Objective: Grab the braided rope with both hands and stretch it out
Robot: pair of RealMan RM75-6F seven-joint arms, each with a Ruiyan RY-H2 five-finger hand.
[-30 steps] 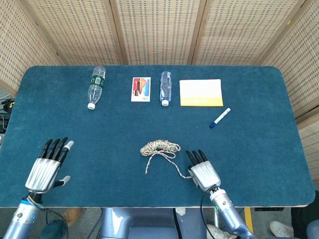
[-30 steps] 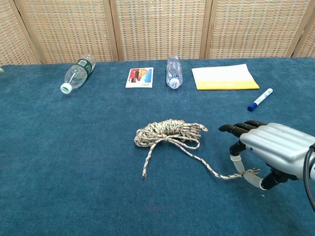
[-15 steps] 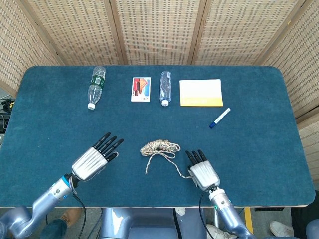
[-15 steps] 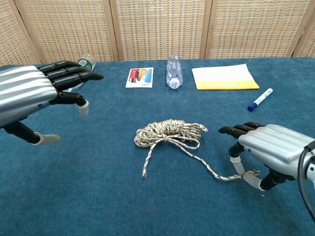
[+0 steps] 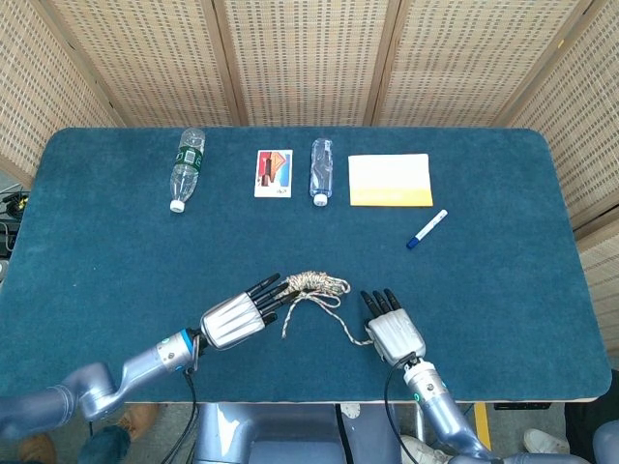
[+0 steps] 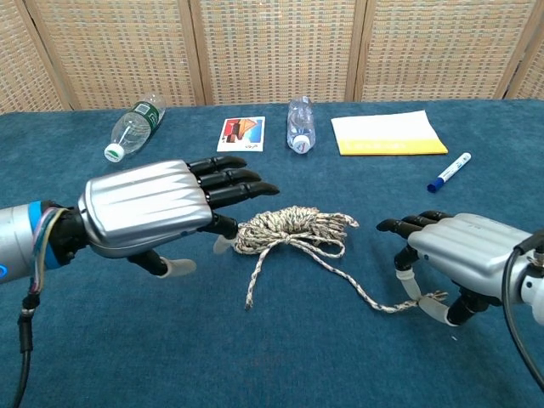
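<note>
Head view: braided rope (image 5: pixel 309 287) lies bundled mid-surface near the front edge, with one loose tail running toward the left side and another trailing right to the right hand (image 5: pixel 394 332). Chest view shows the right hand (image 6: pixel 463 255) low on the blue surface (image 6: pixel 127 340), thumb and a finger pinched on that frayed rope end, other fingers stretched forward. Left hand (image 6: pixel 157 208) hovers just left of the rope (image 6: pixel 293 229), fingers apart and extended, holding nothing; fingertips look close to the bundle, contact unclear.

Risks, judged from here: left hand could close on the whole coil instead of the free tail, so pulling tightens a tangle instead of stretching. Right pinch sits at the very tip of the strand, so it may slip out once tension comes. Left hand sweeping in flat could also shove the bundle away.
</note>
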